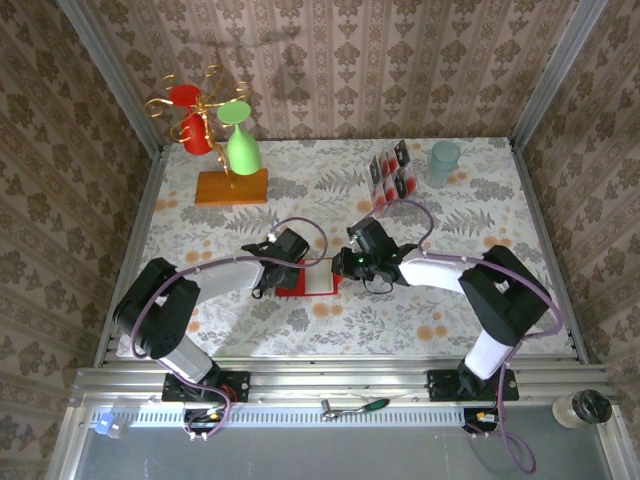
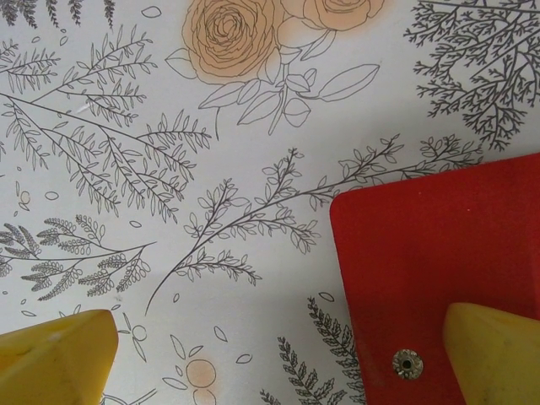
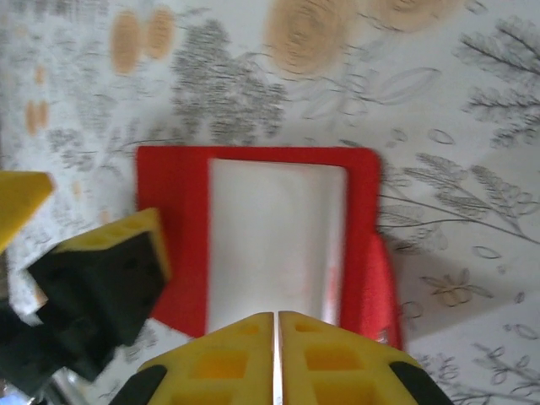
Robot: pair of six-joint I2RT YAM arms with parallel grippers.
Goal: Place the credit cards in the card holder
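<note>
The card holder [image 1: 309, 283] lies open on the flowered tablecloth between the two arms, red with a pale inner pocket [image 3: 274, 240]. My right gripper [image 3: 276, 327] is shut, its tips at the near edge of that pocket, and I see nothing held between them. My left gripper [image 2: 278, 371] is open and straddles the holder's left edge. One of its fingers [image 2: 498, 354] is over the red cover [image 2: 439, 253] near a metal snap, and the other finger [image 2: 55, 359] is over the cloth. Several credit cards [image 1: 392, 174] stand at the back of the table.
The cards sit in a clear rack, with a teal cup [image 1: 444, 160] to its right. A mug tree on an orange block [image 1: 232, 187] holds red and green cups at the back left. Walls close in the table's sides and back.
</note>
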